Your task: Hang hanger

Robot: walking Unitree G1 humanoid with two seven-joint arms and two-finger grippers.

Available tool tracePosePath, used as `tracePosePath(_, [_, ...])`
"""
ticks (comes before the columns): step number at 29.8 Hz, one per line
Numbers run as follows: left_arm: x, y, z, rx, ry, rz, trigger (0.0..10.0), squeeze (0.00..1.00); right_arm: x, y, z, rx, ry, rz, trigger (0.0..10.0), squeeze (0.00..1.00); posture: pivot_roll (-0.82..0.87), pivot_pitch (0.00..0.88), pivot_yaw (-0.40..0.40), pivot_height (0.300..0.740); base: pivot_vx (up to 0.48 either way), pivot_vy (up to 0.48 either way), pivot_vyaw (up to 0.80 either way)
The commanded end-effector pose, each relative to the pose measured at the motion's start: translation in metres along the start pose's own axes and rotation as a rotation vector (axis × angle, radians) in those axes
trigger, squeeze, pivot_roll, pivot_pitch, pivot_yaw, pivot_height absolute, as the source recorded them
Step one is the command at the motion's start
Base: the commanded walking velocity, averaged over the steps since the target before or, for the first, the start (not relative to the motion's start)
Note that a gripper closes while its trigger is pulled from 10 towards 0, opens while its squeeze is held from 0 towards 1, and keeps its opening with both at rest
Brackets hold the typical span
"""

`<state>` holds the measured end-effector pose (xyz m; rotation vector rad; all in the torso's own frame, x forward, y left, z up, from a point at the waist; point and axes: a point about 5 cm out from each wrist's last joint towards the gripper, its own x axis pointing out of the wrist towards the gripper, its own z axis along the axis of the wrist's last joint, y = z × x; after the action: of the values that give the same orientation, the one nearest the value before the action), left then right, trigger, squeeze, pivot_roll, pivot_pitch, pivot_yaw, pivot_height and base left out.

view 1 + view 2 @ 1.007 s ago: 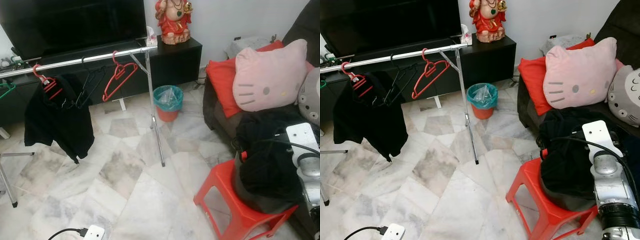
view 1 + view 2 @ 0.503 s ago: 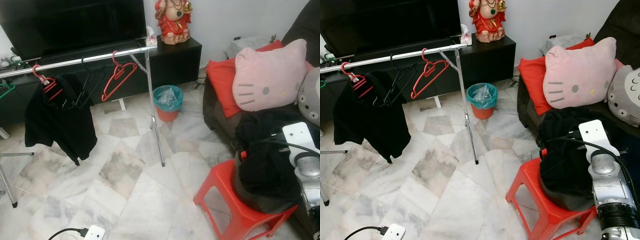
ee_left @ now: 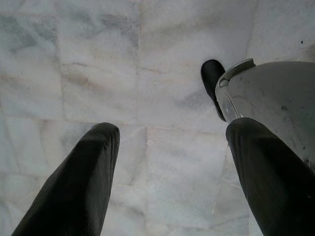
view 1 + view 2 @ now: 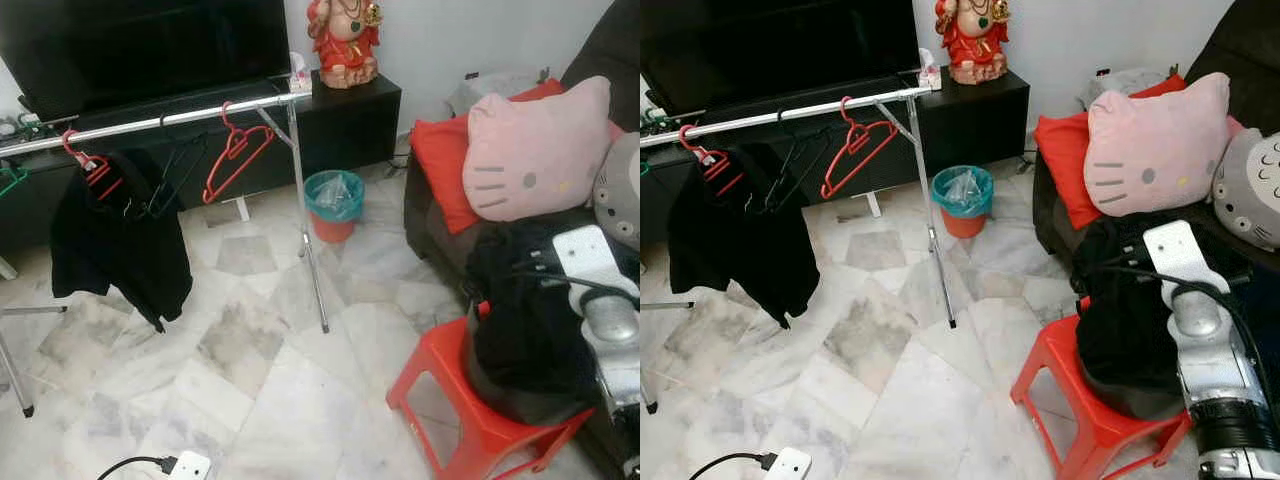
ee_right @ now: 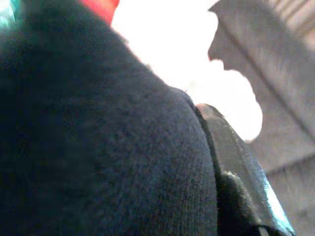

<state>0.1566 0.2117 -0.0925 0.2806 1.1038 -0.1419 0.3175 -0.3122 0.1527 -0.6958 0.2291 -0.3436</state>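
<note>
Even indoor light, sharp head views, right wrist view blurred, background blown out white

The right arm point(image 4: 1205, 370) reaches forward, while the left end effector point(image 3: 167, 172) hangs with fingers point(image 3: 78, 182) spread apart.

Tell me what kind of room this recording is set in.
Most likely a home living room used for drying laundry: a large TV on a low black cabinet, a dark sofa with cushions, and a metal clothes rail with hangers on a marble-tiled floor.
</note>
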Motion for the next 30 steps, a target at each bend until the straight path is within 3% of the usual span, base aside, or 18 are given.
tracePosePath(1, [-0.001, 0.002, -0.003, 0.005, 0.007, 0.002, 10.0, 0.00, 0.001, -0.006, 0.031, -0.008, -0.127, -0.011, 0.0, 0.00, -0.08, 0.000, 0.104, 0.740, 0.000, 0.000, 0.00])
tracePosePath(4, [-0.001, 0.002, -0.003, 0.004, 0.007, 0.001, 10.0, 0.00, -0.001, -0.013, 0.062, -0.019, -0.250, -0.031, 0.0, 0.00, -0.08, 0.000, 0.105, 0.740, 0.000, 0.000, 0.00])
tracePosePath(14, [-0.001, 0.001, -0.003, -0.003, 0.008, -0.005, 10.0, 0.00, -0.011, -0.014, 0.110, -0.059, -0.425, -0.029, 0.0, 0.00, -0.08, 0.000, 0.106, 0.740, 0.000, 0.000, 0.00])
tracePosePath(20, [-0.001, 0.001, -0.003, -0.005, 0.009, -0.009, 10.0, 0.00, -0.020, 0.011, 0.125, -0.053, -0.431, 0.040, 0.0, 0.00, -0.08, 0.000, 0.108, 0.740, 0.000, 0.000, 0.00])
tracePosePath(24, [-0.001, 0.001, -0.003, -0.008, 0.008, -0.015, 10.0, 0.00, -0.031, 0.042, 0.131, -0.041, -0.424, 0.123, 0.0, 0.00, -0.07, 0.000, 0.111, 0.740, 0.000, 0.000, 0.00])
tracePosePath(30, [-0.001, 0.001, -0.003, -0.010, 0.007, -0.022, 10.0, 0.00, -0.046, 0.065, 0.145, 0.008, -0.471, 0.178, 0.0, 0.00, -0.08, 0.000, 0.114, 0.740, 0.000, 0.000, 0.00])
